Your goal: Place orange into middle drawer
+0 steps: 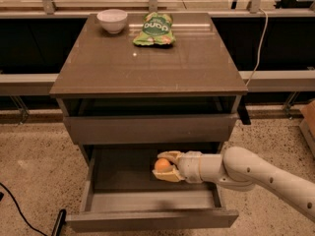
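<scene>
The orange (162, 164), small, round and matte, sits clasped in the pale pincer (163, 166), gripped from above and below. It is held inside the middle drawer (147, 220), right of centre, towards the back. The drawer is pulled well out: wide, shallow, grey-brown, with a plain front and paler floor. Whether the fruit touches the floor cannot be told

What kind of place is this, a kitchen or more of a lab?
Likely an indoor lab or office, not a home: speckled hard floor, metal railing behind a lone drawer cabinet, loose cable. The gripper holds the orange inside the open middle drawer.
</scene>
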Available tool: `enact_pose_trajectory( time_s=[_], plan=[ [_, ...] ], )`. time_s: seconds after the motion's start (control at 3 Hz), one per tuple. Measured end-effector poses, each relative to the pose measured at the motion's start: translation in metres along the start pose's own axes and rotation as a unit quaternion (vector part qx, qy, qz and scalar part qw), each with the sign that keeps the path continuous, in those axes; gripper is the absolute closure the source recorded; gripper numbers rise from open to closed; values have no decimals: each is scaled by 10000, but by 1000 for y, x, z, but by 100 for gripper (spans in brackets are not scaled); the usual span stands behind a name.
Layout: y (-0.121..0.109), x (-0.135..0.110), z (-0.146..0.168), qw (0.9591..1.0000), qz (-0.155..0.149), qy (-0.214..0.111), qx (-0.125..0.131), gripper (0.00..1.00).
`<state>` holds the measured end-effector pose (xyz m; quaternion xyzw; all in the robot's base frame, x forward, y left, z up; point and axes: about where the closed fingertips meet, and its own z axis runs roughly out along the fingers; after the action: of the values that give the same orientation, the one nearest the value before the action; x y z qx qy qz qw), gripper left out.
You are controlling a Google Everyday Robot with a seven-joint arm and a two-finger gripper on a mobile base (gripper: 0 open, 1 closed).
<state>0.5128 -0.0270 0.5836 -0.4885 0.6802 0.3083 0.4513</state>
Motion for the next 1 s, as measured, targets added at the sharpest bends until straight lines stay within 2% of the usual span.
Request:
enact_pose_trajectory(
  time_s=[0.33, 0.67, 1.0],
  plan=[
    [-24, 31, -1, 9998, -97, 66, 170, 100],
    [-47, 77, -4, 9993, -131, -283, 217, 100],
    [-57, 106, -9, 9990, -126, -427, 76, 100]
  ],
)
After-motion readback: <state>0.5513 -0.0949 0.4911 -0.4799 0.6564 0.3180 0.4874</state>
